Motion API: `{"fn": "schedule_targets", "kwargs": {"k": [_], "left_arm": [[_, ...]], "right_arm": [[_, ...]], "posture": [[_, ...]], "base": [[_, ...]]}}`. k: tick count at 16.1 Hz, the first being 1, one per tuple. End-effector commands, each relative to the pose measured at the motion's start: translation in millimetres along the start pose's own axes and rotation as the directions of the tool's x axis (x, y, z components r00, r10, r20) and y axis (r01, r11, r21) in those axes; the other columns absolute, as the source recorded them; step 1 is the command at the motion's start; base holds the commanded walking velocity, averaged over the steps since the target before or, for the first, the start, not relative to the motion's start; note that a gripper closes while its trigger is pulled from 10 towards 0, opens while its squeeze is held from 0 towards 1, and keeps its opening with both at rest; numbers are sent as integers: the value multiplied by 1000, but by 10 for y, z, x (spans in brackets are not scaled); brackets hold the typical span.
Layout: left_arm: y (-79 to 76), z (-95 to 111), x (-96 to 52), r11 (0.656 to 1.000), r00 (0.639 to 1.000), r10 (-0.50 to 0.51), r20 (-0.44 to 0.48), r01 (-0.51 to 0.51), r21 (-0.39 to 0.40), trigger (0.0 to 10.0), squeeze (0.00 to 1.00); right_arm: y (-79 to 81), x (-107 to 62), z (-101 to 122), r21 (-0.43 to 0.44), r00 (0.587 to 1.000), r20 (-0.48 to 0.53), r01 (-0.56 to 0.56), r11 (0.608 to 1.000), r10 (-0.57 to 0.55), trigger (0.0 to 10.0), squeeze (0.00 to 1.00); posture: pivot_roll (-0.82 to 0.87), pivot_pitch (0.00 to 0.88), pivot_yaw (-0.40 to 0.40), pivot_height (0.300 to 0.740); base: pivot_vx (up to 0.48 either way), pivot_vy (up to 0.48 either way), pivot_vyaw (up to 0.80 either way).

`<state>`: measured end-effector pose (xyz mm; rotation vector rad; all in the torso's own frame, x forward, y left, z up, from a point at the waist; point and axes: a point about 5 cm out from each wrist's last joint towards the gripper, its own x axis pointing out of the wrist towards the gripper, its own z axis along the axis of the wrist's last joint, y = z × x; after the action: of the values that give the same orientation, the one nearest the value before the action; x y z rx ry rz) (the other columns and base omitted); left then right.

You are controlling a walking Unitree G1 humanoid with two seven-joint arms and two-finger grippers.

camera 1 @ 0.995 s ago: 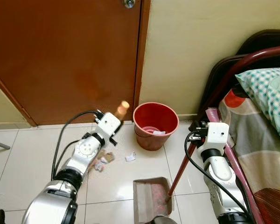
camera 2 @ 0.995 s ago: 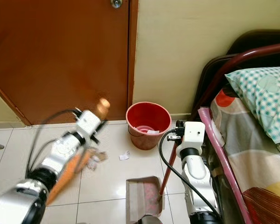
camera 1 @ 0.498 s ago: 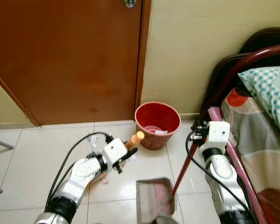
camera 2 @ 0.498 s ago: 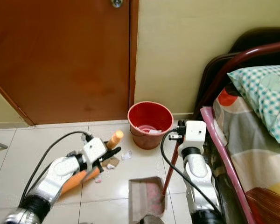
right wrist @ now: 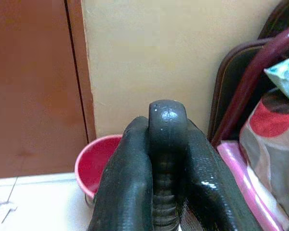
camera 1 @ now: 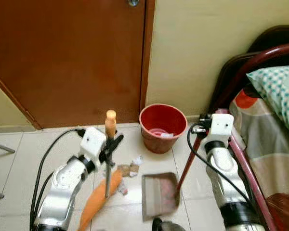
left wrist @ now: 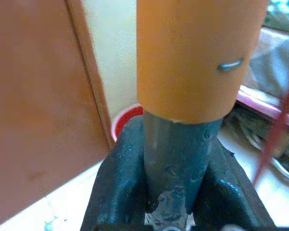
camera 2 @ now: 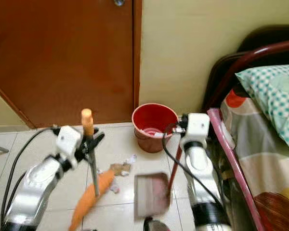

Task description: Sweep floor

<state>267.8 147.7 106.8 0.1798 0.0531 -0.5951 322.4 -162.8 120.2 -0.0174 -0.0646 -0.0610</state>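
Pale floor tiles run up to a brown door and a cream wall, with a bed along the robot's right side. Left gripper is clamped on the grey shaft of the broom, just under its orange cap; in the left wrist view the fingers press against the shaft on both sides. Broom shaft stands near upright, and its orange bristle head rests on the tiles below and to the left of the grip. Scraps of paper lie just right of the bristles, between the broom and the dustpan. Right gripper is closed around the top of the red dustpan handle, which slants down to the pan. Red bucket stands beyond the scraps, against the wall. Judgement: the coming stroke must travel rightward from the bristles, across the scraps, toward the pan mouth; the left arm is the nearer one. No brand, label or legible writing is visible
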Motion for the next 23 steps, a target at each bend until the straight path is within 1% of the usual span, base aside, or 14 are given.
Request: {"fn": "schedule_targets", "kwargs": {"k": [1,4,5,6,8,10,12,13,14,15,16,19,21,23], "left_arm": [[-52,-103,-77,998,998,-38,-52,36,-53,10000,0],[144,-233,-290,999,988,33,-149,-34,-5,10000,0],[224,-192,-314,996,984,91,-155,-88,25,10000,0],[271,-130,-274,987,979,156,-134,-148,70,10000,0],[194,-67,-192,981,978,181,-103,-173,81,10000,0],[4,-40,-117,989,987,137,-86,-131,73,10000,0],[-137,-59,-111,999,993,52,-109,-50,18,10000,0],[-258,-25,-97,999,996,-13,-91,10,-35,10000,0],[-338,1,-80,997,996,-50,-79,46,-56,10000,0],[-381,26,-58,996,996,-66,-68,62,-69,10000,0],[-418,98,-5,992,997,-67,-33,63,-113,10000,0],[-375,233,87,982,999,-9,34,16,-188,10000,0],[-277,407,157,954,989,86,117,-48,-295,10000,0],[-151,511,179,931,967,188,170,-121,-344,10000,0]], "right_arm": [[34,26,55,-7,999,32,-4,1000,4,10000,0],[10,67,63,-21,999,37,-8,1000,9,10000,0],[-21,77,50,-23,999,34,3,1000,-3,10000,0],[-35,76,48,-23,999,36,13,1000,-12,10000,0],[-24,62,56,-21,999,41,16,1000,-15,10000,0],[10,40,23,-20,999,36,10,1000,-9,10000,0],[26,47,-2,-18,999,31,9,1000,-9,10000,0],[48,72,-11,-14,1000,29,11,1000,-11,10000,0],[77,86,-19,-8,1000,27,11,1000,-11,10000,0],[109,93,-25,-1,1000,24,8,1000,-8,10000,0],[181,95,-38,4,1000,20,-7,1000,7,10000,0],[280,90,-55,6,999,20,-31,999,31,10000,0],[308,87,-81,4,999,13,-48,999,48,10000,0],[318,83,-97,10,999,8,-51,999,51,10000,0]], "posture": [[71,175,-34,740],[82,170,-38,740],[82,169,-38,740],[78,165,-36,740],[75,164,-37,740],[74,159,-37,740],[72,155,-34,740],[75,156,-32,740],[79,154,-30,740],[83,153,-28,740],[83,153,-28,740],[83,153,-28,740],[78,154,-27,740],[78,154,-27,740]], "base": [[0,0,0],[0,0,0],[0,0,0],[0,0,0],[0,0,0],[0,0,0],[0,0,0],[0,0,0],[0,0,0],[0,0,0],[0,0,0],[0,0,0],[0,0,0],[0,0,0]]}}
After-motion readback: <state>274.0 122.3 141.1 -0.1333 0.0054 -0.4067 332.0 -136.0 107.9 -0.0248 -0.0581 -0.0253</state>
